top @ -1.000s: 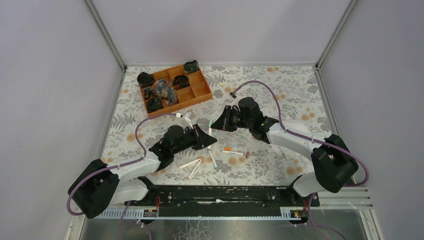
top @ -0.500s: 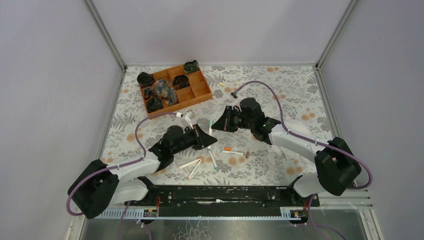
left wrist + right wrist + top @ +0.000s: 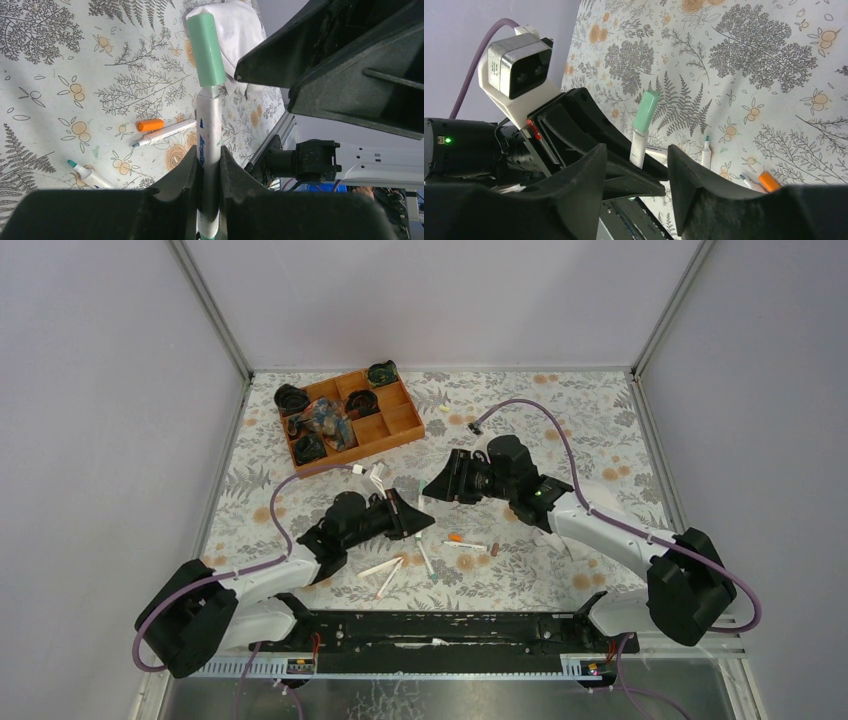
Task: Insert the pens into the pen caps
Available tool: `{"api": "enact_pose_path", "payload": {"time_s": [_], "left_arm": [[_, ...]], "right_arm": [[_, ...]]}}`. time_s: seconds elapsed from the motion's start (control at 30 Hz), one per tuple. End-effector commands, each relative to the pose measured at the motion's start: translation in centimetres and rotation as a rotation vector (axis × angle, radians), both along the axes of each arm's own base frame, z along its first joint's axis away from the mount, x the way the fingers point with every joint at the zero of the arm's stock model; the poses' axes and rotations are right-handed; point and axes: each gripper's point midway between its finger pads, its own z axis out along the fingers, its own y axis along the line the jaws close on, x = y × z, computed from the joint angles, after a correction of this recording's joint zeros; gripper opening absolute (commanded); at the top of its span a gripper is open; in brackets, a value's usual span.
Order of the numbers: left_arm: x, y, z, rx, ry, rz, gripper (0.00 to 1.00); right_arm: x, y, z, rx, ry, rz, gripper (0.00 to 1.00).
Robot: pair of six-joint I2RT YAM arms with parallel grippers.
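Table (image 3: 600, 420), floral cover; tray (image 3: 400, 430) at far left corner. Left pincer (image 3: 210, 165), mid-table: clenched on pen (image 3: 209, 130), green cap (image 3: 207, 50) on its tip. Right pincer (image 3: 636, 165): released, jaws apart, facing that cap. Loose pens (image 3: 390, 578), orange cap (image 3: 150, 125): toward near edge.
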Motion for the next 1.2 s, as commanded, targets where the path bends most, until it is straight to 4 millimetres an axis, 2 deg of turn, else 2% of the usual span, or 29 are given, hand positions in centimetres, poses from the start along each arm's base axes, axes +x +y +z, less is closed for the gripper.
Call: {"api": "enact_pose_path", "payload": {"time_s": [0.0, 0.17, 0.37, 0.63, 0.83, 1.17], "left_arm": [[-0.1, -0.1, 1.8, -0.045, -0.098, -0.023, 0.0], [-0.9, 0.0, 2.3, -0.054, -0.142, -0.062, 0.0], [-2.1, 0.2, 3.3, -0.073, -0.205, -0.114, 0.0], [-2.8, 0.3, 3.7, -0.078, -0.228, -0.143, 0.0], [-3.0, 0.2, 4.0, -0.084, -0.236, -0.152, 0.0], [-3.1, 0.2, 4.3, -0.091, -0.237, -0.155, 0.0]], "right_arm": [[0.8, -0.3, 2.1, -0.003, -0.086, -0.022, 0.59], [1.3, 0.2, 3.1, 0.031, -0.093, -0.003, 0.72], [1.2, 1.5, 4.3, 0.131, -0.075, 0.049, 0.71], [0.7, 2.6, 5.3, 0.205, -0.066, 0.109, 0.59], [0.3, 2.9, 5.2, 0.217, -0.053, 0.136, 0.49], [-0.1, 2.9, 4.7, 0.212, -0.039, 0.156, 0.24]]}}
